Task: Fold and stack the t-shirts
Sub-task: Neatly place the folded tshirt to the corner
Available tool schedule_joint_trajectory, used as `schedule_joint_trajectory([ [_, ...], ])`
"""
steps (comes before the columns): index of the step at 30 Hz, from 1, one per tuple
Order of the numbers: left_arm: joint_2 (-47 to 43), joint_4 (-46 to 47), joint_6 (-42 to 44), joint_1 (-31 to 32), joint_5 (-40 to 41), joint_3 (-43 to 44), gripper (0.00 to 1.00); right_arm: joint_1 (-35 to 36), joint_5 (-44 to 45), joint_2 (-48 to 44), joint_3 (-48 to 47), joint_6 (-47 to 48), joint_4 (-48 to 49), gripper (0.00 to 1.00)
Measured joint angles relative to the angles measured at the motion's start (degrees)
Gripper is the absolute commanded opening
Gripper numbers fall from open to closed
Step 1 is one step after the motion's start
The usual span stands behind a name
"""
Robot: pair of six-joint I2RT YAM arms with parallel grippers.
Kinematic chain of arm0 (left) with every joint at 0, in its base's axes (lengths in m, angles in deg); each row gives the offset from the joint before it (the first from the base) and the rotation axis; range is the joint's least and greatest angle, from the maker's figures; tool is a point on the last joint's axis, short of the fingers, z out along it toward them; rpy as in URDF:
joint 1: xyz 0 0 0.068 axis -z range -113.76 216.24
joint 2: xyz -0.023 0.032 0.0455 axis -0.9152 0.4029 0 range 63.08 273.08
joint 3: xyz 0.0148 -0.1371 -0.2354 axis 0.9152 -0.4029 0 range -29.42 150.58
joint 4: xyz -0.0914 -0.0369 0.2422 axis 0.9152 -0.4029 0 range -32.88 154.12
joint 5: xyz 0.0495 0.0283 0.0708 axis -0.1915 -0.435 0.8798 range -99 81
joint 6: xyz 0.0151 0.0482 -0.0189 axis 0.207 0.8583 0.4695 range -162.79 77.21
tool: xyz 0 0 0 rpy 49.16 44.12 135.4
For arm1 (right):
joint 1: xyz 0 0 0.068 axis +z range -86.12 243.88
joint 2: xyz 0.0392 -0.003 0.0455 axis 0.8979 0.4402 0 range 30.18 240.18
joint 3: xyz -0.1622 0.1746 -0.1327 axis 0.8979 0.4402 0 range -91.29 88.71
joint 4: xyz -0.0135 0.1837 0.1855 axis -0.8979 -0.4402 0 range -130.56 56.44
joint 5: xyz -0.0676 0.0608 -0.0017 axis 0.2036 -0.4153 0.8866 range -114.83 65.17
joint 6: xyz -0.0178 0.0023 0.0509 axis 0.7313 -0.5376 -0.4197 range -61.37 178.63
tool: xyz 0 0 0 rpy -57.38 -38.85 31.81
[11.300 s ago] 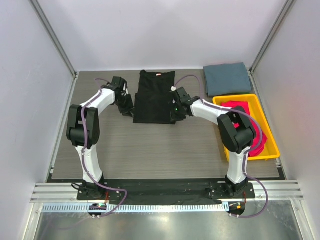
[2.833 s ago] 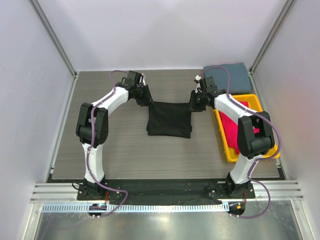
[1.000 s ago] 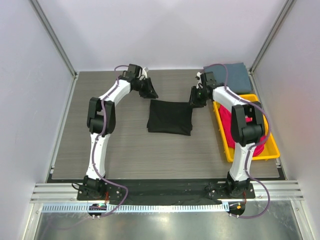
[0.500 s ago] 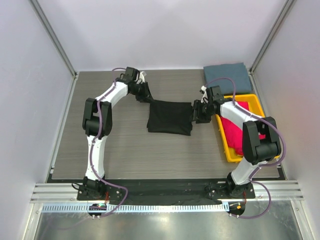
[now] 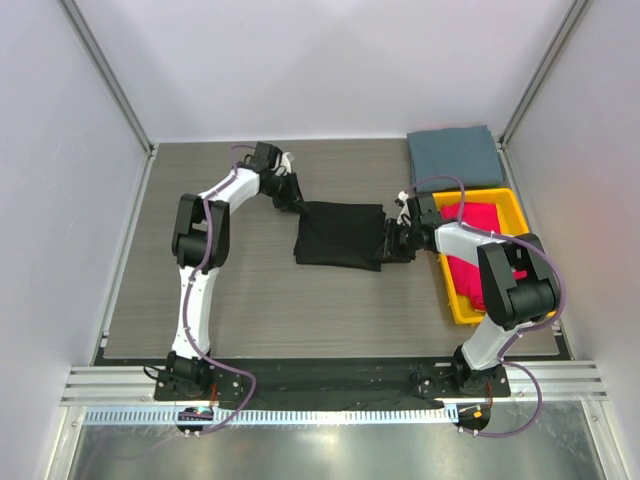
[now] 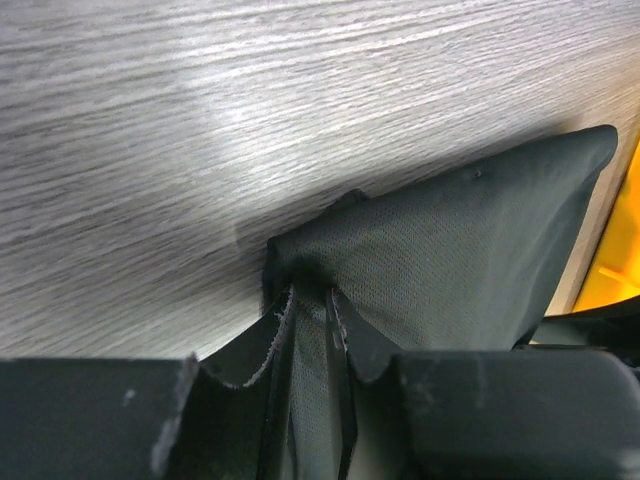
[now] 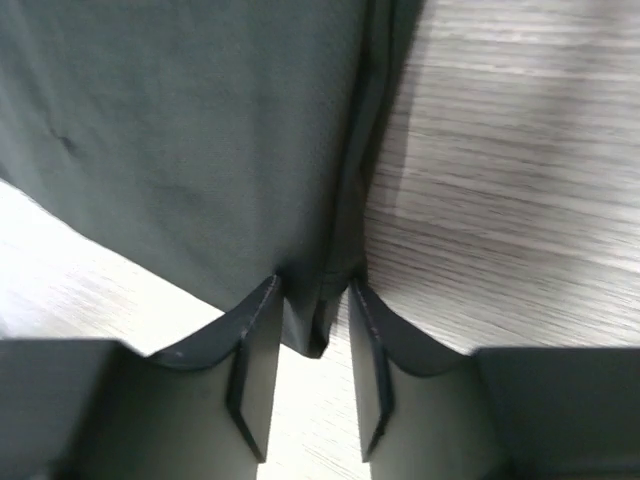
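Note:
The black t-shirt (image 5: 340,235) lies folded into a rectangle at the table's middle. My left gripper (image 5: 293,200) is at its far left corner; in the left wrist view my left gripper (image 6: 310,290) is shut on a pinch of the black cloth (image 6: 450,250). My right gripper (image 5: 393,243) is at the shirt's right edge. In the right wrist view my right gripper (image 7: 313,290) is open, with the shirt's edge (image 7: 200,130) lying loose between the jaws. The slate grey-blue t-shirt (image 5: 455,155) lies folded at the far right. Magenta-red t-shirts (image 5: 478,250) lie in the tray.
The yellow plastic tray (image 5: 520,215) stands along the right side, partly under my right forearm. White walls with metal posts close in the table on the left, back and right.
Within the last second my right gripper has moved nearer along the black shirt's right edge. My left gripper has come down from behind the shirt onto its far left corner. The shirt stays folded.

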Motion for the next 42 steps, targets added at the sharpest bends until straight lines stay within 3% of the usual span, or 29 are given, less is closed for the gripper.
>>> schedule_joint_trajectory([
  [4,0.0,0.44,0.02,0.0,0.04,0.0,0.19,0.0,0.07,-0.35,2.16,-1.33,2.86,0.28],
  [8,0.0,0.44,0.02,0.0,0.04,0.0,0.19,0.0,0.44,-0.55,3.54,-1.97,4.68,0.05],
  [11,0.0,0.44,-0.04,0.0,-0.04,0.0,0.2,0.02,0.7,-0.76,4.11,-2.62,5.33,0.01],
  [12,0.0,0.44,-0.17,-0.02,-0.07,0.0,0.2,0.02,0.87,-0.81,4.17,-2.82,5.35,0.04],
  [14,0.0,0.44,-0.35,-0.09,-0.24,0.0,0.21,0.04,1.38,-1.09,4.17,-3.23,5.22,0.2],
  [20,-1.27,-2.1,0.11,-1.01,-1.07,0.02,0.23,0.11,3.72,-4.83,3.98,-3.43,1.09,0.45],
  [25,-8.31,-9.14,2.21,-1.81,0.39,0.46,0.25,0.11,7.19,-8.68,0.5,-3.15,-3.23,0.55],
  [33,-29.11,-14.49,7.23,-1.86,1.29,-3.08,0.26,-0.02,11.19,-2.03,-11.78,-0.72,-5.99,0.59],
  [38,-41.66,-11.41,6.14,-1.7,-1.53,-17.57,0.26,-0.13,11.26,8.07,-20.79,1.9,-7.28,0.59],
  [42,-44.37,-8.26,4.5,-1.27,-2.99,-27.36,0.26,-0.15,11.32,14.49,-25.88,3.58,-8.41,0.59],
])
